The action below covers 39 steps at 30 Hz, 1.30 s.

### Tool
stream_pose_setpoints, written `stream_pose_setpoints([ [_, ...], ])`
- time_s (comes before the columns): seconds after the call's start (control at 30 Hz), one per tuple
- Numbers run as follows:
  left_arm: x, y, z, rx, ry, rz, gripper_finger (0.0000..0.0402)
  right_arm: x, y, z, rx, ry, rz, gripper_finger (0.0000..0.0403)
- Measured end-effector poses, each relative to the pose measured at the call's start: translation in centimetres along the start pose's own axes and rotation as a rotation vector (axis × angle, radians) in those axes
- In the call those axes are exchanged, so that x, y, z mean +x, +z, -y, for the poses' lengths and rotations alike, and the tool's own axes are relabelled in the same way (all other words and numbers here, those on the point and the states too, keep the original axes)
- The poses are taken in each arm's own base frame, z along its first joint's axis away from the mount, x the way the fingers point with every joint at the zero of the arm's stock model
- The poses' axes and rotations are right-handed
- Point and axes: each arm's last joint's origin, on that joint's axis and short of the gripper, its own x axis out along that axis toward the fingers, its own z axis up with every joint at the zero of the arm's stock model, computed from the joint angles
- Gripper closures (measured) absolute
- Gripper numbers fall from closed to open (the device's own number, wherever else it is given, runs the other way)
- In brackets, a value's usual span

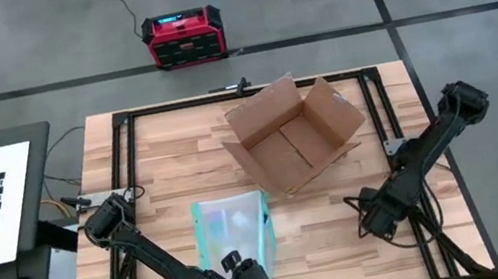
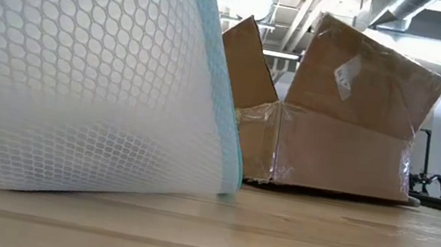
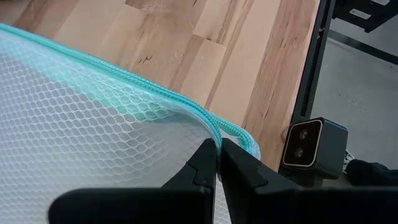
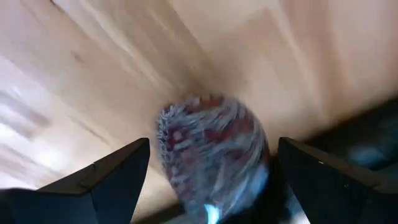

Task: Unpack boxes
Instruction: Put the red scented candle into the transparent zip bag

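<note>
One box, one pouch beside it, one red case beyond, two arms.

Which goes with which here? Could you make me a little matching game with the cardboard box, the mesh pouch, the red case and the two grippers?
Things:
1. cardboard box
2. mesh pouch
3. red and black case
4. left gripper
5. right gripper

States or places:
A. on the floor beyond the table
B. fingers pinched shut at the pouch's teal edge
C. flaps open, on the table's far half
D. fingers spread wide
E. held up near the table's front edge

Pairs: 1-C, 2-E, 3-A, 4-B, 5-D
</note>
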Motion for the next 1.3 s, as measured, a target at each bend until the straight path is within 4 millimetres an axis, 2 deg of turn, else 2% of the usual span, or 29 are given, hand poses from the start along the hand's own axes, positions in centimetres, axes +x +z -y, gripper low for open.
stream_pose_setpoints([
  [0.13,0.0,0.0,0.0,-0.001,0.000,0.000,0.0402,1.3,0.4,-0.4,0.010,0.109,0.004,0.0058],
  [0.3,0.0,0.0,0.0,-0.001,0.000,0.000,0.0402,2.0,0.0,0.0,0.019,0.086,-0.007,0.0060],
  [0.5,0.0,0.0,0.0,-0.001,0.000,0.000,0.0402,2.5,-0.5,0.1,0.027,0.077,-0.045,0.0114],
  [0.73,0.0,0.0,0.0,-0.001,0.000,0.000,0.0402,2.6,-1.0,0.1,0.021,0.077,-0.091,0.0125],
  [0.8,0.0,0.0,0.0,-0.001,0.000,0.000,0.0402,2.6,-1.0,0.1,0.022,0.078,-0.092,0.0153],
  [0.87,0.0,0.0,0.0,-0.001,0.000,0.000,0.0402,2.6,-1.0,-0.2,0.022,0.105,-0.087,0.0226],
  [0.9,0.0,0.0,0.0,-0.003,0.000,0.000,0.0402,2.5,-0.9,-0.5,0.019,0.136,-0.081,0.0244],
  [1.03,0.0,0.0,0.0,-0.007,0.000,0.000,0.0402,2.2,-0.1,-1.7,0.017,0.265,0.009,0.0245],
  [1.3,0.0,0.0,0.0,-0.008,0.000,0.000,0.0402,1.3,2.1,-2.6,0.047,0.405,0.153,0.0238],
])
